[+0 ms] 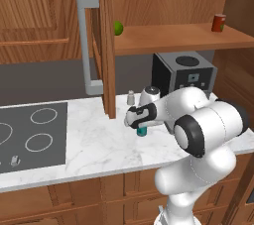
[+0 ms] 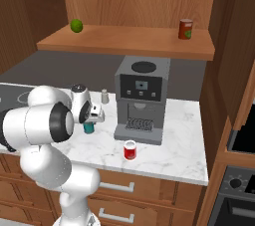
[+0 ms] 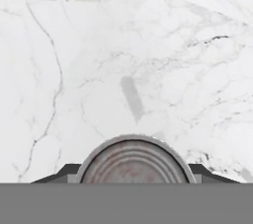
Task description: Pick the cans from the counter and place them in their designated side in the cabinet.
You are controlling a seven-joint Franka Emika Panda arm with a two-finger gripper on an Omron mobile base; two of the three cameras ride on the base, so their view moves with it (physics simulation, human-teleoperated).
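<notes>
**Gripper clamped on the teal can by the coffee machine**

The gripper [image 1: 141,129] points down with its fingers closed on the teal can [image 1: 142,132], which stands upright on the counter [image 1: 94,144] just left of the coffee machine [image 2: 141,98]. The hand view shows the can's silvery top [image 3: 133,161] between the finger tips. The red can [image 2: 130,150] stands on the counter in front of the coffee machine. Above the machine, the cabinet [image 2: 124,41] shelf holds a darker can [image 2: 185,29] and a green fruit [image 2: 76,25].
</notes>
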